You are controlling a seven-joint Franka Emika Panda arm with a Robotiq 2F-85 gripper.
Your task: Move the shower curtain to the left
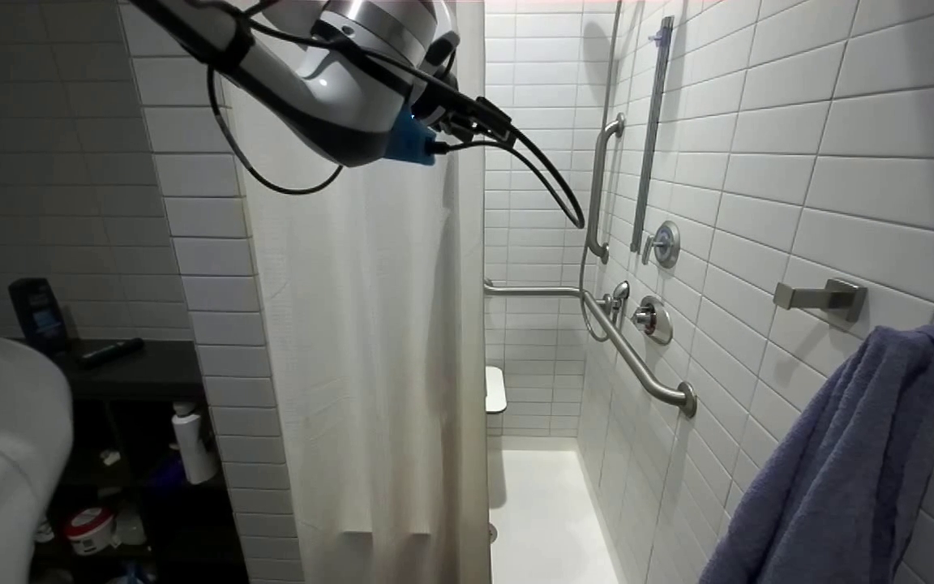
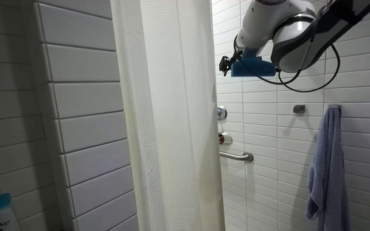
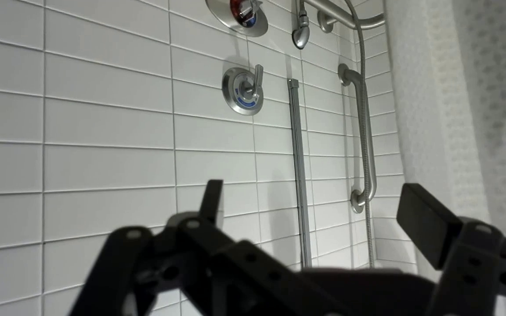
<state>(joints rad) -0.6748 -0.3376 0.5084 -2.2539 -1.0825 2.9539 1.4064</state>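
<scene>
The shower curtain hangs in long off-white vertical folds next to a tiled wall end; the shower opening lies to its right. In an exterior view the curtain covers the middle, and my gripper appears just right of its free edge, high up. Seen from the wrist, the curtain fills the right side, behind the right finger's pad. My gripper is wide open, with nothing between its fingers. Whether the right finger touches the fabric I cannot tell.
Grab bars, shower valves and a vertical rail line the right wall. A bluish-purple towel hangs from a hook. Dark shelves with bottles stand left. A white seat shows behind the curtain's edge.
</scene>
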